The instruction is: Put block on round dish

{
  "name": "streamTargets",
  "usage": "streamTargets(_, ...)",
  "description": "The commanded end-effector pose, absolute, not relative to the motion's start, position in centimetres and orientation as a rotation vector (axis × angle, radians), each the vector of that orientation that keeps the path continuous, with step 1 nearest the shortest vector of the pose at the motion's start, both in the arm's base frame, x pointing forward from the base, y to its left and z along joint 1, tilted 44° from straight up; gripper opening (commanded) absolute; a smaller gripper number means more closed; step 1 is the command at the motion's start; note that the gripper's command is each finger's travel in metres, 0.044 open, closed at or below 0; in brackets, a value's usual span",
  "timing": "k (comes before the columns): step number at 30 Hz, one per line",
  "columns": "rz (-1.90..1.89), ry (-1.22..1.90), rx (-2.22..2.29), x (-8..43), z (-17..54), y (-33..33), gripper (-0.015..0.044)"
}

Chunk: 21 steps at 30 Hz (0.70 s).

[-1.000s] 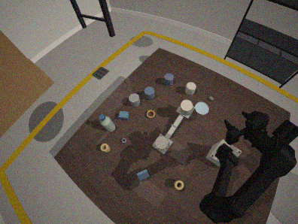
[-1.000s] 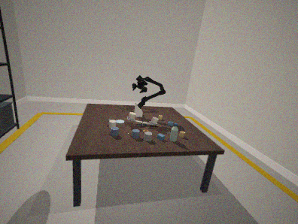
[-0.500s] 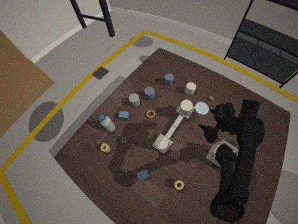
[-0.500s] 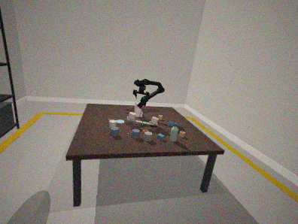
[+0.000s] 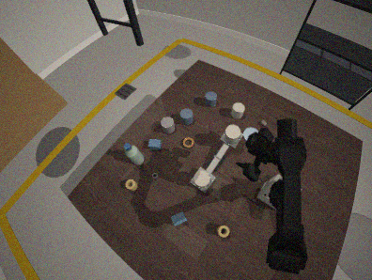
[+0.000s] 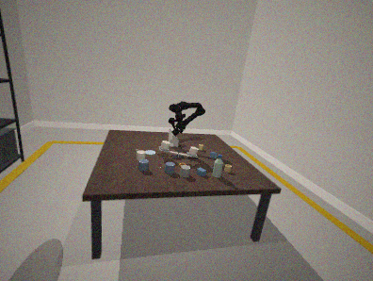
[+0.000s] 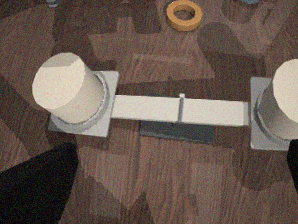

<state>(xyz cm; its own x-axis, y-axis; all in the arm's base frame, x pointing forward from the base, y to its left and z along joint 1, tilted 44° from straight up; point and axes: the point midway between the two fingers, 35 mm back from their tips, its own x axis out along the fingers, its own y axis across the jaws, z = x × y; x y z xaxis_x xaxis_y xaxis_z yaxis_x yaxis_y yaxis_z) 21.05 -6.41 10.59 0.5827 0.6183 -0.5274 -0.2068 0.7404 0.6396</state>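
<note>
The small balance (image 5: 217,159) (image 7: 180,110) lies in the middle of the brown table. A cream cup stands on each end. The near cup (image 5: 204,178) (image 7: 67,87) is at the left in the wrist view. The far cup (image 5: 232,132) (image 7: 290,96) is cut off by that view's right edge. No block shows. The round light-blue dish (image 5: 249,133) (image 6: 150,153) lies just right of the far cup, partly hidden by my arm. My gripper (image 5: 249,170) is open and empty. It hangs above the table right of the beam, facing it.
Blue (image 5: 210,99) (image 5: 187,116), cream (image 5: 238,110) and grey (image 5: 167,124) cylinders stand behind the balance. An orange ring (image 5: 188,142) (image 7: 184,14), yellow rings (image 5: 131,184) (image 5: 224,230), blue blocks (image 5: 155,144) (image 5: 178,219) and a bottle (image 5: 134,154) lie around it. The arm's base (image 5: 270,190) is on the right.
</note>
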Motion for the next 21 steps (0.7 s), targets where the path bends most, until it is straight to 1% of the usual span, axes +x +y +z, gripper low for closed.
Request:
streamTargets(1,0.591,0.828,0.456,22.1,10.9,-5.9,0.0440)
streamTargets(21,1.055,0.813,-0.085,27.0,11.9,0.2,0.0440)
